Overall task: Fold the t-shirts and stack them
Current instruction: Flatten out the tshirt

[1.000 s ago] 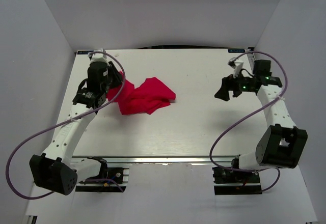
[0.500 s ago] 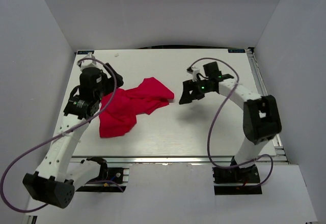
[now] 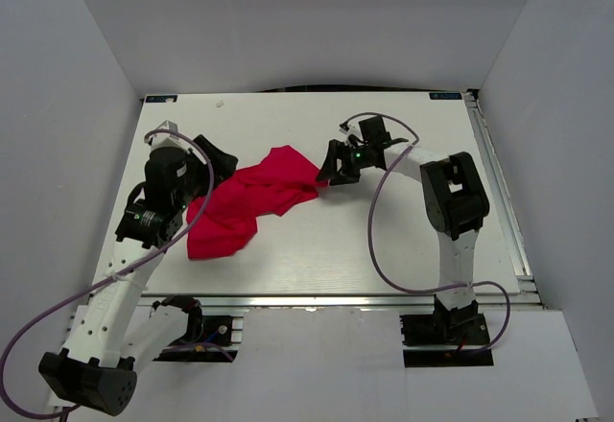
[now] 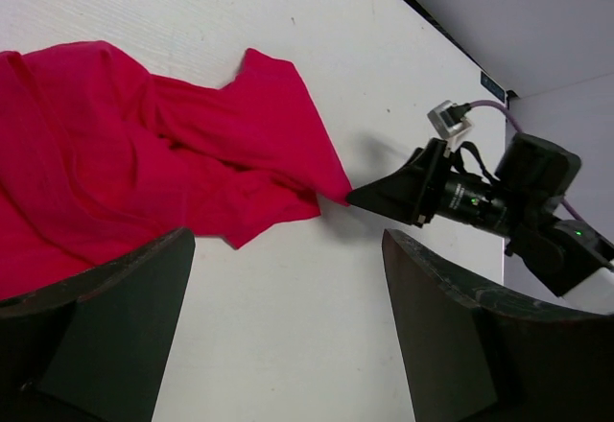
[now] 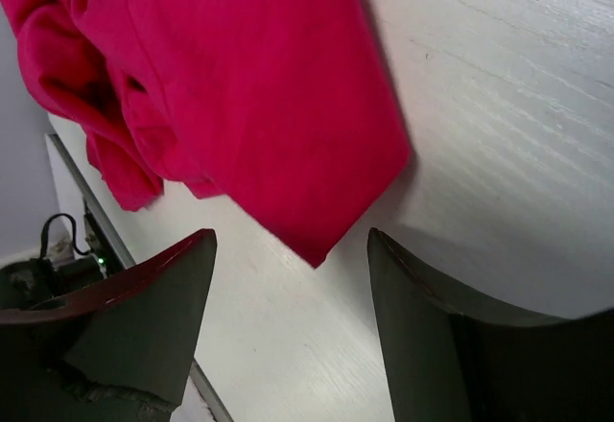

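Now your left claw [image 4: 288, 336] gapes wide, holding nothing. Your right claw [image 5: 293, 326] stands apart too, flanking the t-shirt [image 5: 240, 86] corner, unclamped.

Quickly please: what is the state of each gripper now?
Left gripper: open, holding nothing.
Right gripper: open, around a corner of the t-shirt, not gripping it.

No writing can be read anywhere. A small blue sticker [image 3: 159, 99] sits at the far left corner of the table [image 3: 317, 240], and another blue sticker [image 3: 443, 97] sits at the far right corner (this one also shows in the left wrist view). Whatever is printed on either is too small to make out.
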### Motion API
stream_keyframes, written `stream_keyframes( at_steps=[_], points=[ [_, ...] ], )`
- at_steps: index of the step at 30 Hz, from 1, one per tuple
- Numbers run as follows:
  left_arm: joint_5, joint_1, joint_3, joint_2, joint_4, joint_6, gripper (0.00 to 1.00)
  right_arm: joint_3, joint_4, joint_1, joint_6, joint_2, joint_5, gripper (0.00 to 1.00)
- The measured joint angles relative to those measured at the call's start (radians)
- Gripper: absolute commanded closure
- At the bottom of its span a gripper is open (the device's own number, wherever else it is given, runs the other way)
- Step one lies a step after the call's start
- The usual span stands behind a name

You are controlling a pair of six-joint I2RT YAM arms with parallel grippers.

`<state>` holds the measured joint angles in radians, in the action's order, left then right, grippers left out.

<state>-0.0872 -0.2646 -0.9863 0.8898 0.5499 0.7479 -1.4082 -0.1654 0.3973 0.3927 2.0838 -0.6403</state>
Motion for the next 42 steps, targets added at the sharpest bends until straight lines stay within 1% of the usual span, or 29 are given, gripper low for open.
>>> stream_keyframes(
  at_steps=[4, 7, 8, 10, 11, 12, 13, 14, 16, 17, 21, 25, 32, 36, 42],
  points=[
    [0.011, 0.0, 0.0, 0.002, -0.011, 0.002, 0.1, -0.015, 0.032, 0.001, 0.069, 0.051, -0.023, 0.33],
    [0.017, 0.0, 0.0, 0.008, -0.012, 0.002, 0.1, -0.026, 0.045, 0.003, 0.102, 0.079, -0.037, 0.39],
    [0.018, 0.0, 0.0, 0.011, -0.012, 0.002, 0.1, -0.031, 0.048, 0.004, 0.108, 0.084, -0.039, 0.47],
    [0.02, 0.0, 0.0, 0.015, -0.012, 0.002, 0.1, -0.035, 0.061, 0.006, 0.122, 0.087, -0.045, 0.6],
    [0.021, 0.0, 0.0, 0.018, -0.013, 0.002, 0.1, -0.036, 0.069, 0.007, 0.129, 0.087, -0.047, 0.72],
    [0.021, 0.0, 0.0, 0.019, -0.012, 0.002, 0.1, -0.037, 0.077, 0.008, 0.135, 0.087, -0.051, 0.78],
    [0.023, 0.0, 0.0, 0.021, -0.013, 0.002, 0.1, -0.04, 0.086, 0.009, 0.143, 0.087, -0.055, 0.82],
    [0.025, 0.0, 0.0, 0.021, -0.013, 0.002, 0.1, -0.043, 0.09, 0.009, 0.147, 0.087, -0.058, 0.89],
    [0.026, 0.0, 0.006, 0.02, -0.02, 0.002, 0.1, -0.049, 0.099, 0.008, 0.144, 0.086, -0.065, 0.95],
    [0.026, 0.0, 0.016, 0.018, -0.028, 0.002, 0.1, -0.051, 0.103, 0.008, 0.139, 0.084, -0.067, 1.0],
    [0.03, 0.0, 0.069, 0.01, -0.043, 0.003, 0.1, -0.061, 0.083, -0.005, 0.098, 0.035, -0.075, 1.0],
    [0.039, 0.0, 0.114, 0.007, -0.065, 0.004, 0.09, -0.108, 0.043, -0.025, 0.013, -0.076, -0.077, 1.0],
    [0.062, 0.0, 0.183, 0.002, -0.118, -0.011, 0.1, -0.153, 0.013, -0.037, -0.174, -0.385, -0.074, 1.0],
    [0.097, 0.0, 0.221, 0.0, -0.16, -0.027, 0.12, -0.137, -0.022, -0.037, -0.267, -0.5, -0.061, 1.0],
    [0.203, 0.0, 0.255, 0.023, -0.267, -0.064, 0.16, -0.05, -0.079, -0.075, -0.353, -0.621, -0.008, 1.0]
  ],
)
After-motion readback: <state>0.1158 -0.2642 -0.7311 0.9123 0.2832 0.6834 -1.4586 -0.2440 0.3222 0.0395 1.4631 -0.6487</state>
